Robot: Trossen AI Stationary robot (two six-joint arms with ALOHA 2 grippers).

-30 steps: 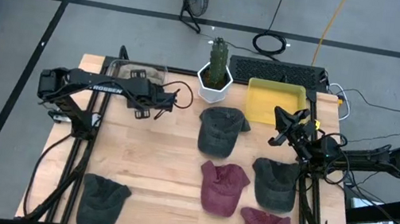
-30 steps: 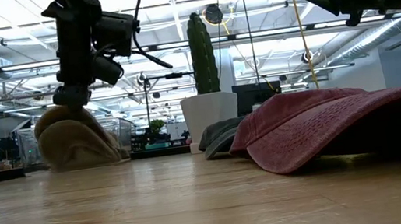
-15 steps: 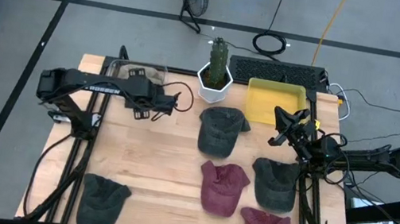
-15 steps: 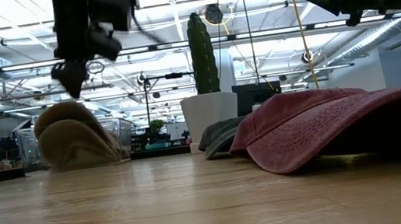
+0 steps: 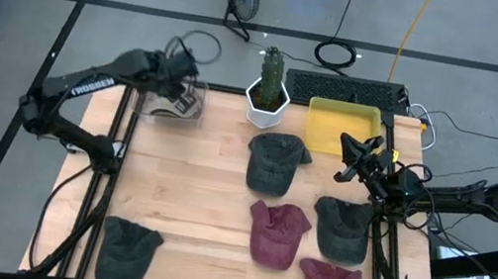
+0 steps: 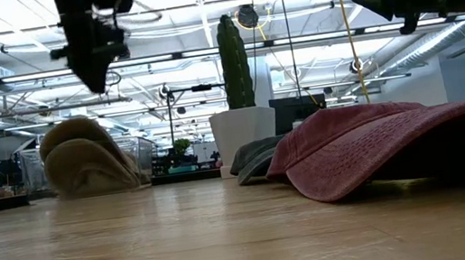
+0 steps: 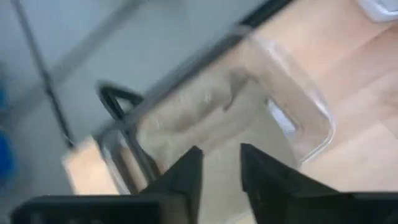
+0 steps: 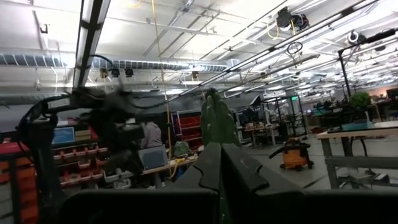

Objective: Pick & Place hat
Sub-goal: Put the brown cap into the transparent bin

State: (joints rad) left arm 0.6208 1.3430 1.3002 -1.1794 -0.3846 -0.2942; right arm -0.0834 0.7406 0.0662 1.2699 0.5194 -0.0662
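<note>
Left hand (image 7: 217, 171) above clear bin (image 5: 171, 99) holding tan hat (image 6: 86, 158).
Fingers slightly parted, gripping nothing; right hand (image 5: 358, 160) pressed together, empty, raised at right.

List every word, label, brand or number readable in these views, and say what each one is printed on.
"ROSSEN": white lettering along the left arm in the high view; the first letter is too unclear to make out.
Nothing else can be read: the hats, the white cactus pot and the yellow bin show no legible print.
</note>
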